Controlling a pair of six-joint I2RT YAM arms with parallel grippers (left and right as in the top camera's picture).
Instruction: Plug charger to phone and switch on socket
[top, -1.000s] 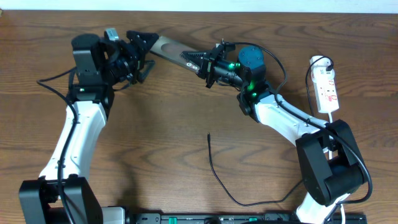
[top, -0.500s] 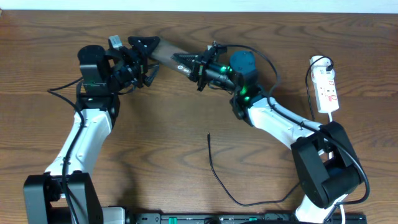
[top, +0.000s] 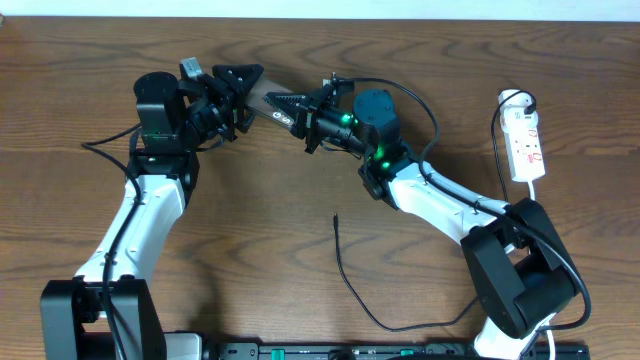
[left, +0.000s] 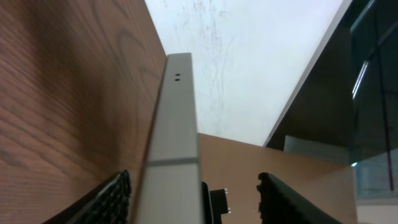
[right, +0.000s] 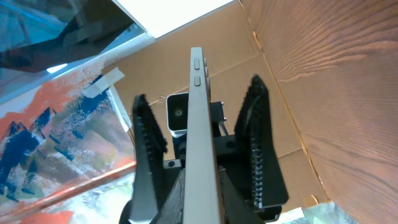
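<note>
R gripper (top: 303, 108) is clamped tight on one end of the phone (top: 262, 94), which seems lifted clear of the table (top: 80, 230) toward its far side. L gripper (top: 238, 82) sits at the phone's other end w/ jaws partly open. R wrist view shows its fingers (right: 148, 152) straddling the slim edge w/ a gap on both sides, so no grip from it yet. Phone spans btw the two arms, carried by R alone.

Charger cable (top: 352, 290) lies loose on the table nearer the front, plug tip (top: 335, 217) at mid-table, well apart from phone. Power strip (top: 524, 140) lies at far right, no gripper near it.

Step in hand, prob: handover or re-grip of phone. Nothing plugged into phone, switch not pressed, so early in task. Next move needs L jaws to close squarely on the phone's flat faces before R lets go. Then a free arm must fetch the plug tip and line it up w/ the port. Can't tell which end has the port.
</note>
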